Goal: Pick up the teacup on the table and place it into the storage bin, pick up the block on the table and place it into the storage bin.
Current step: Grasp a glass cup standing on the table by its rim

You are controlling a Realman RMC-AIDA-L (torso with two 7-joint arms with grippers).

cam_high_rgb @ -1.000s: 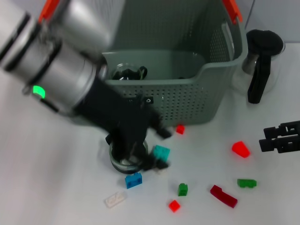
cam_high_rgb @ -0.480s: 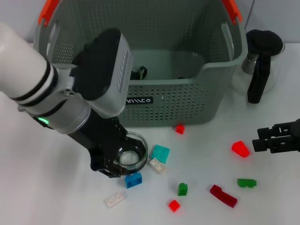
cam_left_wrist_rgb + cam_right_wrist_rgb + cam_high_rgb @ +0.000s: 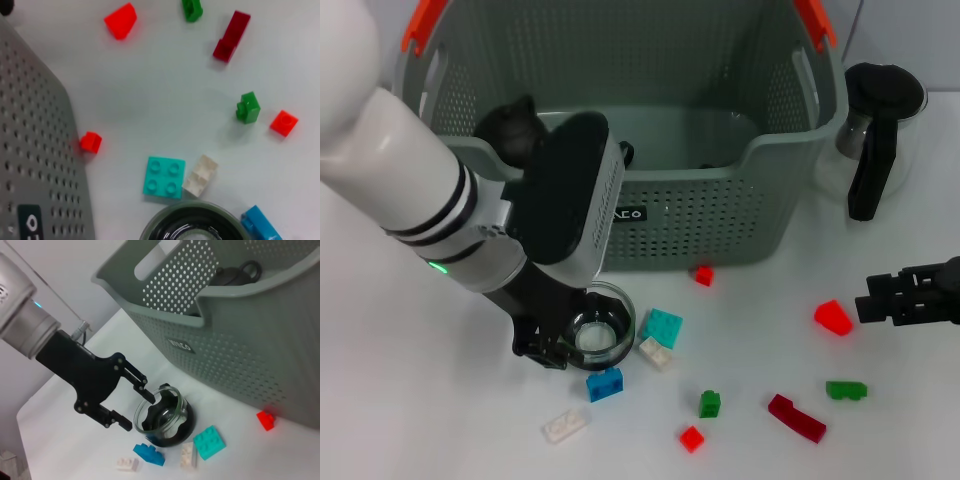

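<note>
Colours across the white table (image 3: 400,400)

Grey-green perforated storage bin (image 3: 720,215) with orange-red handle ends and a black label lettered in white. Clear glass teacup (image 3: 600,328), dark inside. Beside it a teal block (image 3: 662,327), a cream-white block (image 3: 654,352) and a blue block (image 3: 605,384). Toward four o'clock: green blocks, bright red blocks, one dark red. Black left gripper (image 3: 131,400) on a white, black-banded arm.

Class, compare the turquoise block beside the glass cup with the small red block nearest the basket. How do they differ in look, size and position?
The turquoise block is a flat square plate with four studs; the small red block is a compact cube-like piece. The turquoise block is clearly larger. It lies close to the glass cup and a white block, while the red block sits alone, close to the storage bin wall. Both rest on the white table.
</note>
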